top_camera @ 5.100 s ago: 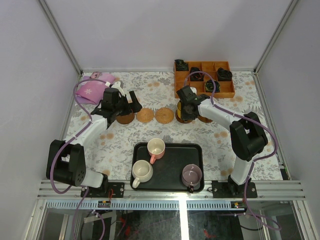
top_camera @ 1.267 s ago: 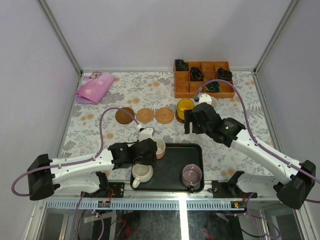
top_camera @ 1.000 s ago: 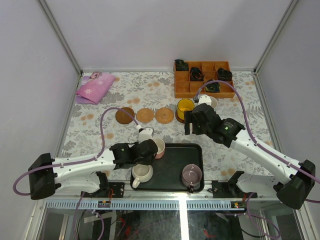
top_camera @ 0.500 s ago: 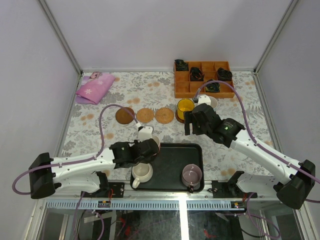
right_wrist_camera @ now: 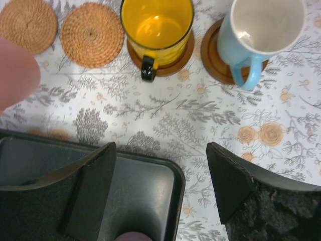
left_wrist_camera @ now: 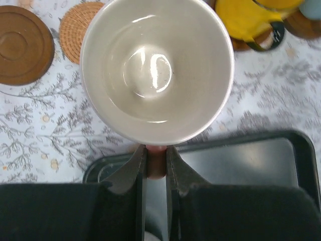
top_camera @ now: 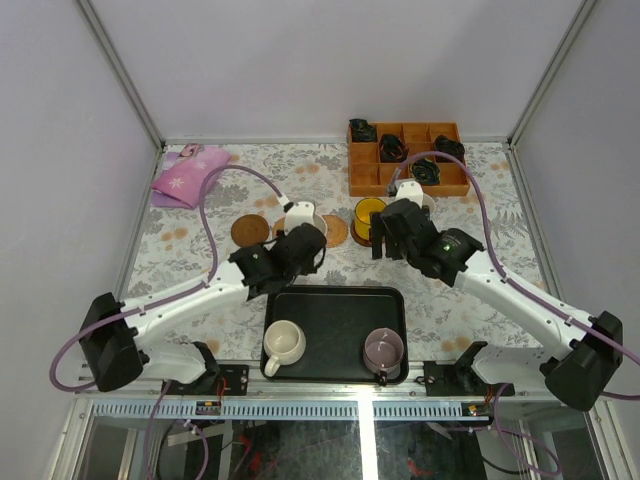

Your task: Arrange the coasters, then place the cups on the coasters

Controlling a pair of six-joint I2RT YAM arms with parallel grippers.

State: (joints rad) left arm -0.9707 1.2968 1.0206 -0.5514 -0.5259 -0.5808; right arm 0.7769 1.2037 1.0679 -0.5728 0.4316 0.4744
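Left gripper [left_wrist_camera: 155, 159] is clenching the pink cup [left_wrist_camera: 156, 70] by its handle, upright, just beyond the tray [left_wrist_camera: 241, 155], by the tan coasters [right_wrist_camera: 93, 34]. Right gripper [right_wrist_camera: 161, 150] is hanging wide open near the yellow cup [right_wrist_camera: 157, 22], grasping nothing.

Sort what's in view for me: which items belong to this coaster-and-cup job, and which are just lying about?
Job: coasters; pink cup, in the left gripper; yellow cup and light blue cup, each on a coaster; cream cup and mauve cup, on the black tray.
Lying about: orange compartment box, black coiled items in it, pink cloth.
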